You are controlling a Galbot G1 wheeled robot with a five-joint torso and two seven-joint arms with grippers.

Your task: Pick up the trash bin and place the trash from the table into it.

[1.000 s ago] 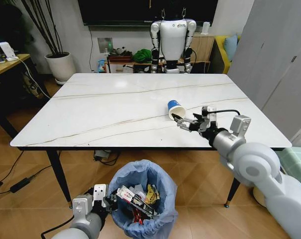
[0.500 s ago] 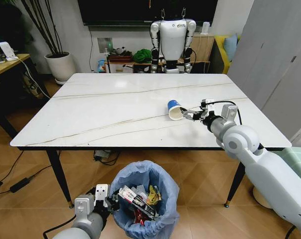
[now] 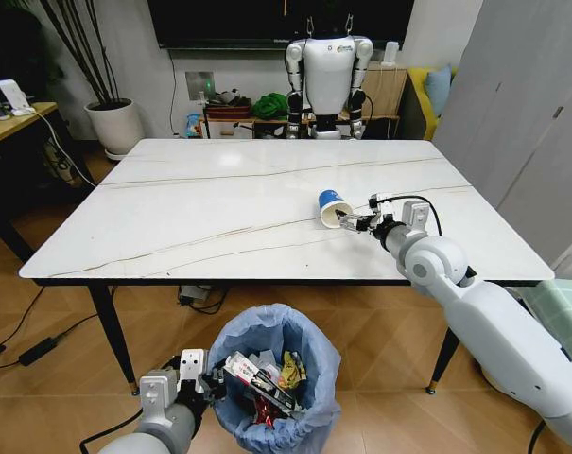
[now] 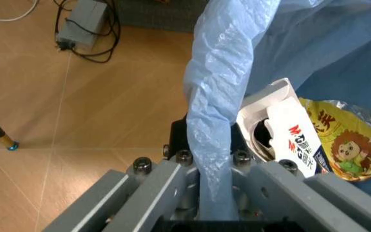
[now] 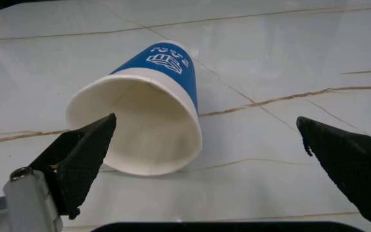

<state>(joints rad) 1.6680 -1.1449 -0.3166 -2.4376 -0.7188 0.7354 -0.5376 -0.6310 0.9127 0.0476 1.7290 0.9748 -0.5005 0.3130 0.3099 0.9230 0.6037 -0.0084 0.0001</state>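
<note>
Head view, one blue paper cup (image 3: 333, 208) on table (image 3: 200, 213), one trash bin (image 3: 276, 383)

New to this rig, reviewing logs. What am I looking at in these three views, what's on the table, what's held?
It is a wheeled robot with two arms. The head view looks down from its head at a white marble-look table. The other two come from cameras on each wrist.

On the table lies one blue paper cup on its side, its open mouth facing the right gripper, whose fingers are spread open around the mouth without gripping it.

Below the table edge, the left gripper is clamped on the blue bag and rim of the trash bin. Inside it are a yellow snack wrapper and a black-white-red wrapper.
</note>
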